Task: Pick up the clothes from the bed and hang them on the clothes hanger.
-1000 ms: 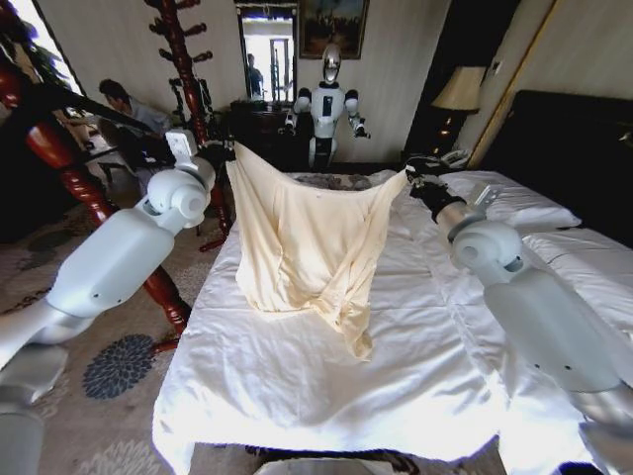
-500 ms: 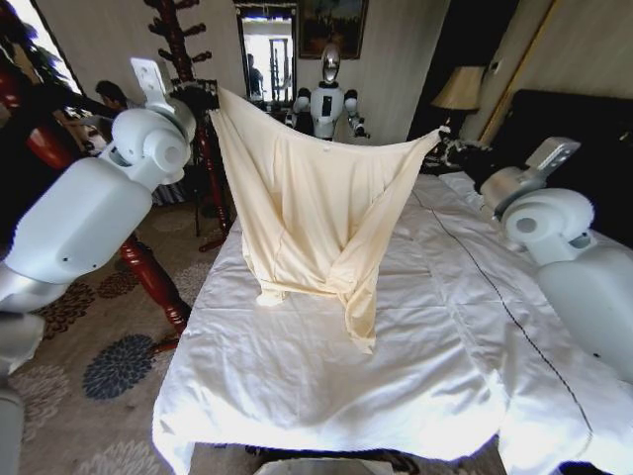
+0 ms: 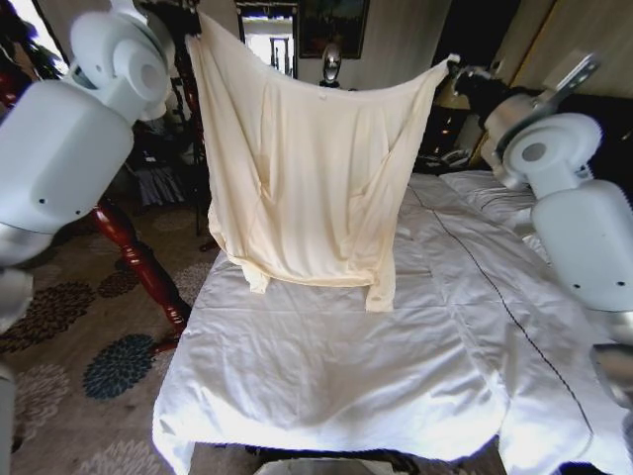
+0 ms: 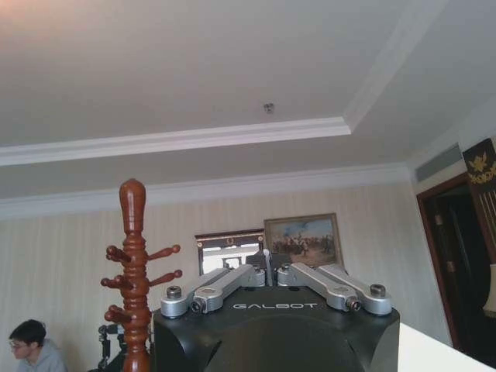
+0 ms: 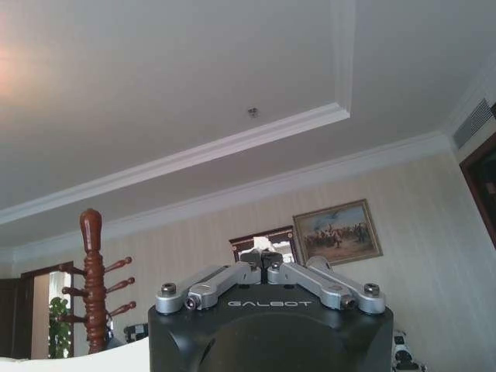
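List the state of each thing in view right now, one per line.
shirt: held up, spread between both grippers, hem off the sheets.
left gripper: raised, shut on one top corner of the shirt.
right gripper: raised, shut on the other top corner.
bed: white sheets rumpled, nothing lying on the near part.
coat stand: upright beside the bed, pegs in the left wrist view bare.

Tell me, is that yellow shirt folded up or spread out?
Spread out. The clothes hang stretched between the left gripper and right gripper, lifted above the bed.
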Robot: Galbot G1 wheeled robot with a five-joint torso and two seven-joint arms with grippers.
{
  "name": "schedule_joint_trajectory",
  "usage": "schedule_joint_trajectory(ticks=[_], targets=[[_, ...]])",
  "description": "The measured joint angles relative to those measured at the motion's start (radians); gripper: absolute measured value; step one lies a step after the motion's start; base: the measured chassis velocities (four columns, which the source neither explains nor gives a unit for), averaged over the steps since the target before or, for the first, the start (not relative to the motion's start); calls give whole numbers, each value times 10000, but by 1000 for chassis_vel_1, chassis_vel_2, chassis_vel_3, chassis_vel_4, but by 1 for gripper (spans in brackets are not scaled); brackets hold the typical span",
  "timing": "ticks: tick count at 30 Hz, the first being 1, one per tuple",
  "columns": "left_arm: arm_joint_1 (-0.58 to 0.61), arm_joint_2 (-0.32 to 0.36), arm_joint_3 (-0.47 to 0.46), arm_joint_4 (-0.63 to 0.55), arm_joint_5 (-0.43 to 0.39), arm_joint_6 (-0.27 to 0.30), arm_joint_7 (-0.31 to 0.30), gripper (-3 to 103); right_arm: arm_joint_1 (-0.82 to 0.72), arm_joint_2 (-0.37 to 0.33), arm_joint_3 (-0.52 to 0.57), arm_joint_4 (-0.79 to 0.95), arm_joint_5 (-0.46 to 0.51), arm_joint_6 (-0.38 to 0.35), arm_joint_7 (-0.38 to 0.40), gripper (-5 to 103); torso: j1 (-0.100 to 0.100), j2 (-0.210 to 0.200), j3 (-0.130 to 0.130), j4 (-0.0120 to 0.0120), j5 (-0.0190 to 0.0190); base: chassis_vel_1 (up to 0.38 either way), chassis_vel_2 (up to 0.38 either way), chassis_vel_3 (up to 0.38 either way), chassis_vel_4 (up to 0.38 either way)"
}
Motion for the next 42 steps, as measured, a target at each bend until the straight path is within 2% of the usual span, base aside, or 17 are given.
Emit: schedule_joint_trajectory(ticks=[5, 7, 8, 11, 12, 16, 18, 21, 23, 26, 28, 31, 33, 36, 38, 39, 42], targets=[[-90, 415, 80, -663, -240, 281, -128, 2, 13, -251, 134, 399, 412, -38, 110, 0, 2, 0, 0, 3, 4, 0, 0, 0, 0], [90, 651, -17, -1091, -346, 421, -271, 2, -313, -559, 358, 816, 496, -44, 122, 0, 2, 0, 0, -2, 0, 0, 0, 0, 0], [437, 984, -247, -1729, -509, 615, -521, 2, -1057, -1042, 742, 1518, 585, -54, 166, 0, -1, 1, -1, -11, -2, 0, 0, 0, 0], [994, 1565, -534, -2819, -549, 761, -751, 2, -2149, -1709, 1363, 2595, 796, -80, 323, 0, -3, 2, -3, -9, 11, 0, 0, 0, 0], [994, 1565, -534, -2819, -549, 761, -751, 2, -2149, -1709, 1363, 2595, 796, -80, 323, 0, -3, 2, -3, -9, 11, 0, 0, 0, 0], [1822, 2683, -1113, -4625, -436, 848, -877, 2, -2964, -2507, 2241, 4007, 1489, -141, 681, 0, -1, 1, -2, 1, -4, 0, 0, 0, 0], [1861, 2747, -1170, -4714, -453, 860, -897, 2, -2975, -2533, 2269, 4062, 1527, -145, 699, 0, -1, 1, -3, 1, -4, 0, 0, 0, 0], [2097, 3472, -1818, -5614, -906, 1081, -1079, 2, -3187, -2868, 2780, 4922, 2097, -280, 945, 0, -4, 3, -4, 0, 0, 0, 0, 0, 0], [2121, 3622, -1957, -5770, -1041, 1138, -1128, 2, -3282, -2952, 2945, 5080, 2212, -315, 972, 0, -4, 3, -4, 2, -1, 0, 0, 0, 0], [2677, 4286, -2788, -6303, -1481, 1370, -1255, 2, -4486, -3389, 4254, 5743, 2591, -441, 989, 0, -4, 2, -5, -5, 1, 0, 0, 0, 0], [2895, 4398, -2995, -6373, -1497, 1391, -1261, 2, -4753, -3448, 4450, 5813, 2608, -463, 989, 0, -4, 4, -4, -7, 3, 0, 0, 0, 0], [4741, 5045, -4270, -6747, -1378, 1421, -1251, 2, -6652, -3726, 5724, 6167, 2459, -560, 962, 0, -5, 2, -2, 0, 0, 0, 0, 0, 0], [6115, 5176, -4858, -6992, -1011, 1383, -1332, 2, -7912, -3757, 6482, 6323, 2171, -570, 926, 0, -3, 3, -2, 3, -3, 0, 0, 0, 0], [6968, 5091, -5042, -7217, -683, 1373, -1450, 2, -8745, -3586, 6665, 6447, 1696, -569, 849, 0, -3, 3, -3, -5, -6, 0, 0, 0, 0], [7960, 4730, -5130, -7459, -244, 1366, -1684, 2, -9578, -3044, 6297, 6515, 768, -518, 773, 0, -2, 2, -1, -7, 9, 0, 0, 0, 0], [7960, 4730, -5130, -7459, -244, 1366, -1684, 2, -9578, -3044, 6297, 6515, 768, -518, 773, 0, -2, 2, -1, -7, 9, 0, 0, 0, 0], [8845, 4164, -5107, -7351, 490, 1363, -1851, 2, -10120, -2329, 5607, 6434, -94, -474, 736, 0, 1, 0, 1, -3, 6, 0, 0, 0, 0]])
